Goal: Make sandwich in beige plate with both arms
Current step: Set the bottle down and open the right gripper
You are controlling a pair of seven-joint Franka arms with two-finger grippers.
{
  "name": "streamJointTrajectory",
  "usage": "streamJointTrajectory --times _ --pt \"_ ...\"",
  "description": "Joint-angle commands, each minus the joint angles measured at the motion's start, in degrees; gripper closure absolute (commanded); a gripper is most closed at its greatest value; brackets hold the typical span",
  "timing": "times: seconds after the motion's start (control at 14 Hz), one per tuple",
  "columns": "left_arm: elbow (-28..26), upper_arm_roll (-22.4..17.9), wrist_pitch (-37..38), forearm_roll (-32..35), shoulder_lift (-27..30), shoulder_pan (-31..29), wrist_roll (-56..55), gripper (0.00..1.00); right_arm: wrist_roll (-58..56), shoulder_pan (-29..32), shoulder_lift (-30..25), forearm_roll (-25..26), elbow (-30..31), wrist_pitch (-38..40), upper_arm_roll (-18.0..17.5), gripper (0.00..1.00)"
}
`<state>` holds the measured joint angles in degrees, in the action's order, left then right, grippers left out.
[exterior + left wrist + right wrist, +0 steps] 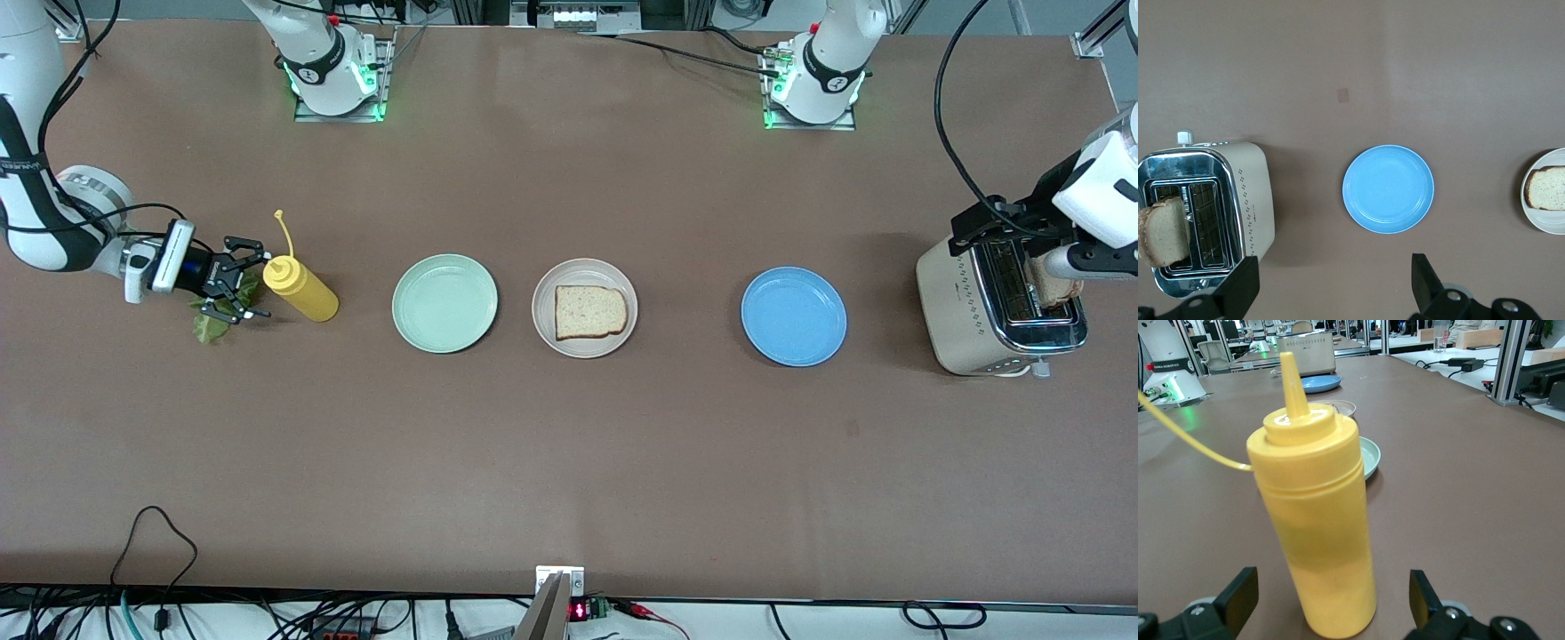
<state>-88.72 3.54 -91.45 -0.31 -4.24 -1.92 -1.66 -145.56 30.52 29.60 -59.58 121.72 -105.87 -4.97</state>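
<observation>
Soft bread slice [1056, 286] in toaster [996, 307]: light, crumbly; grip gently by crust edges. Left gripper [1331, 283] above, open, empty. Right gripper [238, 286] open beside lettuce [218, 320].

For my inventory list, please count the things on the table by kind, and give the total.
Plates: 3 (green, beige, blue)
Bread slices: 2 (one on the beige plate, one in the toaster)
Toaster: 1
Yellow bottle: 1
Lettuce leaf: 1
Total: 8
</observation>
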Motion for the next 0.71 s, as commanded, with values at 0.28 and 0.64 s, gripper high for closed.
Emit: streamJointTrajectory --times 0.28,0.64 --pt "-1.3 0.6 0.0 0.8 1.3 -0.6 0.3 0.0 9.2 3.7 -6.7 9.4 -0.9 -0.7 0.0 0.0" --pt "-1.3 0.5 -0.1 0.8 1.3 -0.6 0.3 0.0 25.3 3.6 -12.0 14.0 -1.3 -0.8 0.7 0.0"
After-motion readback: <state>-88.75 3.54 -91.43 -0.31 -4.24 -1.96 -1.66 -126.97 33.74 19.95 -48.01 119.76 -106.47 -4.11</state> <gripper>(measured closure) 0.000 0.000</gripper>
